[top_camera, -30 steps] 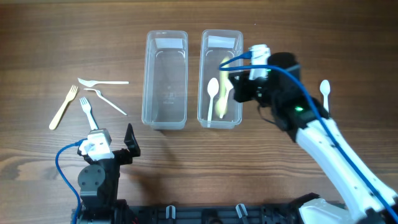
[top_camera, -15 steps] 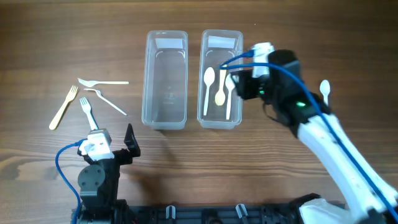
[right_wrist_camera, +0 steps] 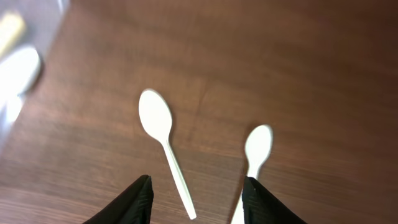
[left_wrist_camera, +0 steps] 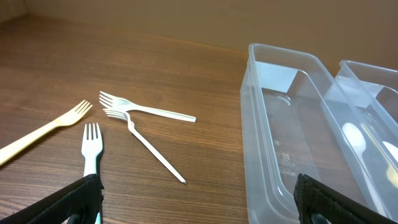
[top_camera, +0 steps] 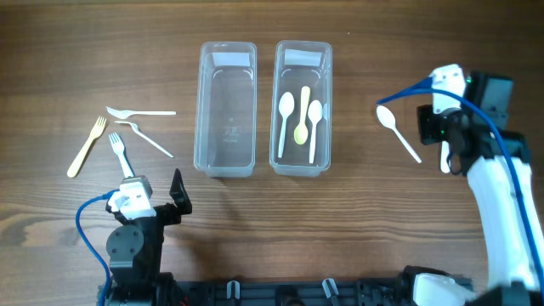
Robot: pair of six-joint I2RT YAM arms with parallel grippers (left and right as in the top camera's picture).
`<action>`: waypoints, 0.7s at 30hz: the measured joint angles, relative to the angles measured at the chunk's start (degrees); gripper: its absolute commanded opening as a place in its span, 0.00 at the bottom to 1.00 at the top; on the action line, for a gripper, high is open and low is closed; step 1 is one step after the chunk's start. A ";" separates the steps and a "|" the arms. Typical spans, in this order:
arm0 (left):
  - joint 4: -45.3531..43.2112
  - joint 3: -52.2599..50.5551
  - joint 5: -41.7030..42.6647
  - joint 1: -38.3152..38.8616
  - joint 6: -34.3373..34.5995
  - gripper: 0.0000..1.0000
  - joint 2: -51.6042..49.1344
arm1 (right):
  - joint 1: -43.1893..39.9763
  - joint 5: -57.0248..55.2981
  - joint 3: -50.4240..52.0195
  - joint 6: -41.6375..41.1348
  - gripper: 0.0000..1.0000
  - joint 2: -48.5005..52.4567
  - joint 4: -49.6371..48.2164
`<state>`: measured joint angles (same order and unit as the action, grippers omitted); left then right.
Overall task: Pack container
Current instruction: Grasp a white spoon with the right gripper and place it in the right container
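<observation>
Our right gripper [right_wrist_camera: 198,205] hovers spread and empty. We'd centre on the handle of the spoon [right_wrist_camera: 156,118] between its fingers (thin, lying flat) — then descend squarely.

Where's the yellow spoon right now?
In the overhead view, the yellow spoon lies inside the right-hand container, between two white spoons.

Left container [top_camera: 227,51]: clear, oblong, empty, on the desk.
Right container [top_camera: 302,49]: clear, just beside it, holding three spoons [top_camera: 303,115] lengthwise, one yellowish.
Loose spoons [right_wrist_camera: 163,140]: two, white, right of the containers.
Forks [top_camera: 140,112]: four, left of the containers, one beige.
</observation>
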<state>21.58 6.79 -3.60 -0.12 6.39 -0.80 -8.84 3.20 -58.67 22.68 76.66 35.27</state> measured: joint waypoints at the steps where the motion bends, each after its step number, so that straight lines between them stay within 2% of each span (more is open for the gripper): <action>1: 0.00 0.00 0.00 0.00 0.00 1.00 0.00 | 0.00 0.02 0.00 1.05 0.45 2.34 -0.13; 3: 0.02 0.00 0.00 0.00 -0.02 1.00 0.00 | 0.00 1.14 0.02 2.91 0.47 7.10 -0.85; 9: 0.00 0.00 0.00 0.00 0.00 1.00 0.00 | 0.00 5.14 0.02 5.95 0.43 19.54 -4.85; 21: 0.00 0.00 0.00 0.00 0.00 1.00 0.00 | 0.00 9.46 -0.04 6.12 0.40 28.83 -8.68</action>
<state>21.58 6.79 -3.60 -0.12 6.39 -0.80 -8.84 12.67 -58.72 28.80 105.49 26.59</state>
